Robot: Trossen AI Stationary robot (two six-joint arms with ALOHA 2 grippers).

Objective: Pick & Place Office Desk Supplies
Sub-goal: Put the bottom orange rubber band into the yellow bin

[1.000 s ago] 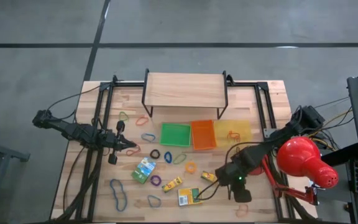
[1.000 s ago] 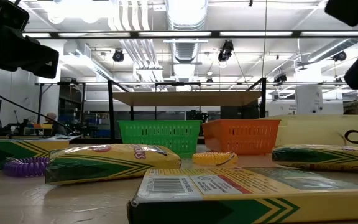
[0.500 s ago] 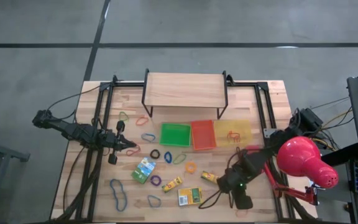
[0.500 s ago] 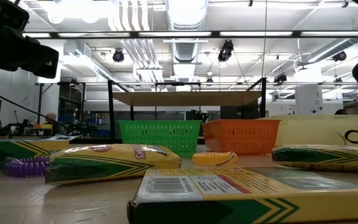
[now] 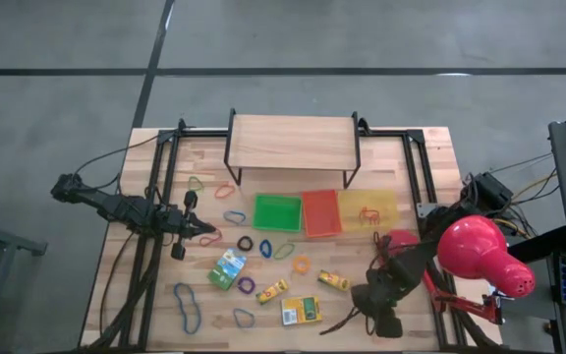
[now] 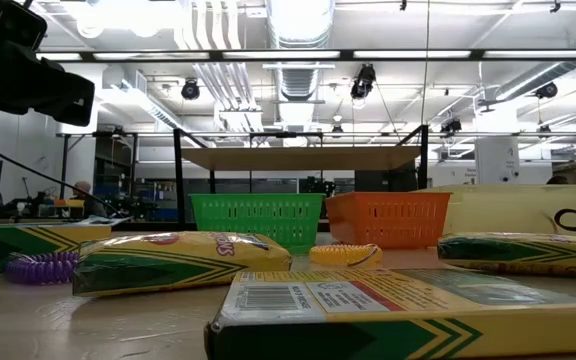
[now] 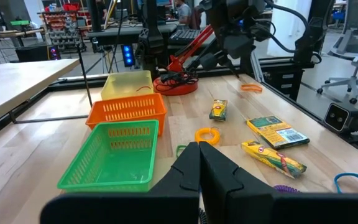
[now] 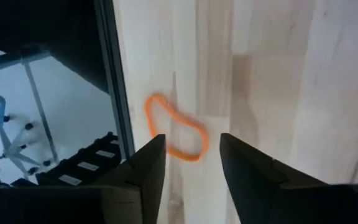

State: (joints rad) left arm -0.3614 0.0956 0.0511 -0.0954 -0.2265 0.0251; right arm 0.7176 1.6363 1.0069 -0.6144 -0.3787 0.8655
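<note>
Two arms over the table, one on each side

The right tool (image 5: pixel 385 324) points down near the front right edge of the table, and its two fingers (image 8: pixel 146 171) are spread apart. The left tool (image 5: pixel 207 232) is held well above the table at the left, its fingers (image 7: pixel 194 171) pressed together.

The orange rubber band (image 8: pixel 174 132) is hidden under the right gripper (image 5: pixel 385 324) in the high view; box print is unreadable.

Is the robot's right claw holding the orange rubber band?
No, the right gripper is open, and the orange rubber band lies flat on the table ahead of its fingers.
</note>
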